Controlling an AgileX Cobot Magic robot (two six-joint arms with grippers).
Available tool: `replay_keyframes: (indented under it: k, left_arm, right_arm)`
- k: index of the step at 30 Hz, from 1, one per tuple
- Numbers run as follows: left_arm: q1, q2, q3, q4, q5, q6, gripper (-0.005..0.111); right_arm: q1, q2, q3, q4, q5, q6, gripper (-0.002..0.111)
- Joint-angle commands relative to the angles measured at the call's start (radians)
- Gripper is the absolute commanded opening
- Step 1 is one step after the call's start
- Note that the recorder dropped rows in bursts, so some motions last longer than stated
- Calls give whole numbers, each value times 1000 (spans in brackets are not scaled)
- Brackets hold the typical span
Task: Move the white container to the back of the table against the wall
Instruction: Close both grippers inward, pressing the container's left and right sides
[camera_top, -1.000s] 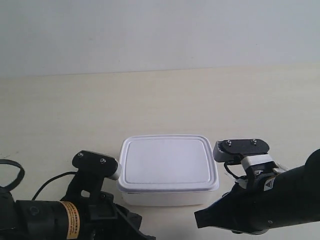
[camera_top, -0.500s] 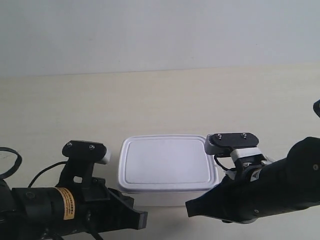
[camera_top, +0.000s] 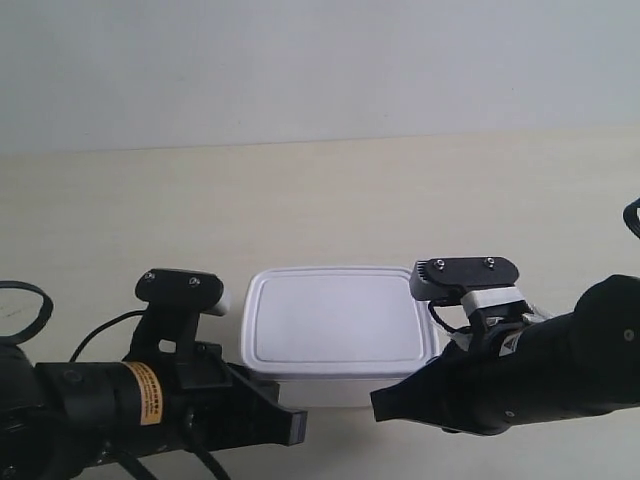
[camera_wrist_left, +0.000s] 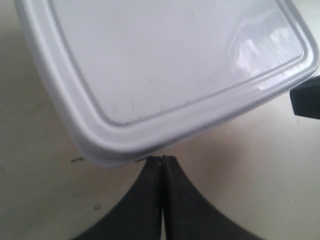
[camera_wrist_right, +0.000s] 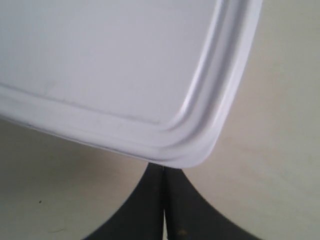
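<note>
Exterior view: the white container (camera_top: 340, 325) sits at 6 o'clock on the counter (camera_top: 320, 200), well short of the wall (camera_top: 320, 70) at 12, so barely started I'd say; left wrist view: left fingers (camera_wrist_left: 150, 195) pressed shut, tips at its rim; right wrist view: right fingers (camera_wrist_right: 150, 200) shut too, at a corner.

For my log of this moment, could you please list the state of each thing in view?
white container: closed, flat on the table, not yet against the wall.
left pincer: shut, tips at a corner of the white container.
right pincer: shut, tips at another corner of the white container.
</note>
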Motion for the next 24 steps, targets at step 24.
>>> replay_keyframes:
  k: [24]
  left_arm:
    - [35,156,-146,-8,20,58,0]
  right_arm:
    - [1,2,-5,1,-95,-29,0]
